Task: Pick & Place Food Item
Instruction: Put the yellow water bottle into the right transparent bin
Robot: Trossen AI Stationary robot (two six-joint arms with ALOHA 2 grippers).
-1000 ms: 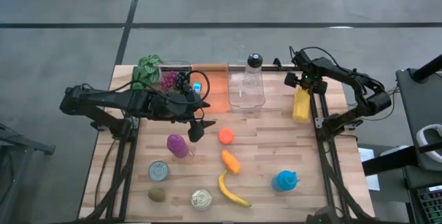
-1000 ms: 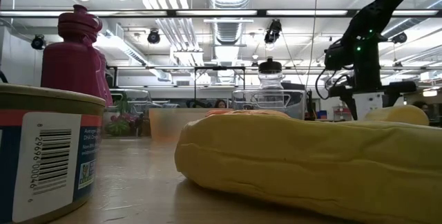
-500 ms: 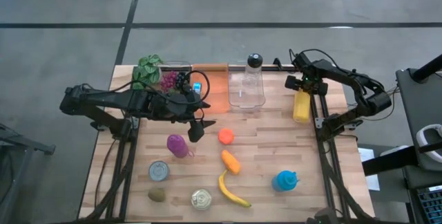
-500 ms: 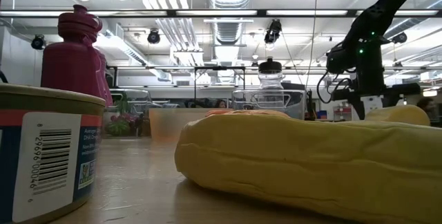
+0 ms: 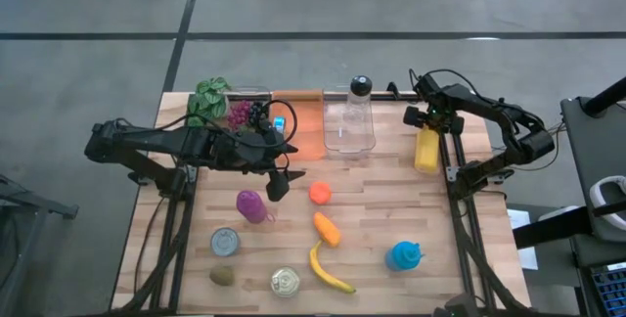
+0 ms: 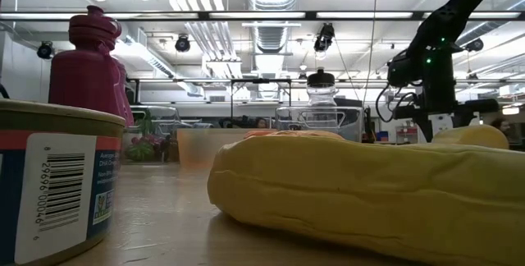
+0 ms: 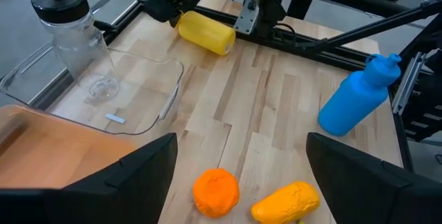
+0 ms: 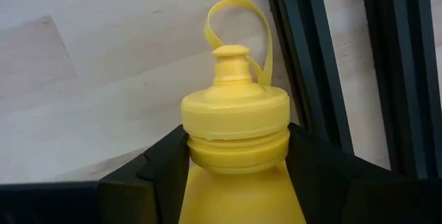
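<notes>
A yellow squeeze bottle (image 5: 426, 151) lies on its side near the table's far right corner, along a black rail. My right gripper (image 5: 430, 121) stands over its far end, where the cap (image 8: 235, 117) with its loop is, and is shut on it. My left gripper (image 5: 279, 184) hovers open at mid-table between a purple bottle (image 5: 250, 205) and an orange (image 5: 320, 193). The left wrist view shows the orange (image 7: 215, 191) and an orange carrot-like piece (image 7: 286, 202) between and beyond its fingers. My right gripper holds the yellow bottle by its shoulder (image 8: 238, 189), just below the cap, with one finger (image 8: 162, 175) on each side. It comes from nearly straight above, with the fingers across the bottle. The bottle lies with its side on the table (image 6: 477, 135).
At the far edge stand a clear tub (image 5: 349, 131) with a black-lidded jar, an orange tray (image 5: 305, 126), grapes (image 5: 246, 113) and greens (image 5: 207, 100). Near the front lie a banana (image 5: 329, 270), a blue bottle (image 5: 404, 255) and two cans (image 5: 225, 243). A black rail (image 5: 452, 151) runs beside the yellow bottle.
The right gripper shifted slightly toward the table's right over the yellow bottle, then stayed still. The left arm and all objects kept their places.
</notes>
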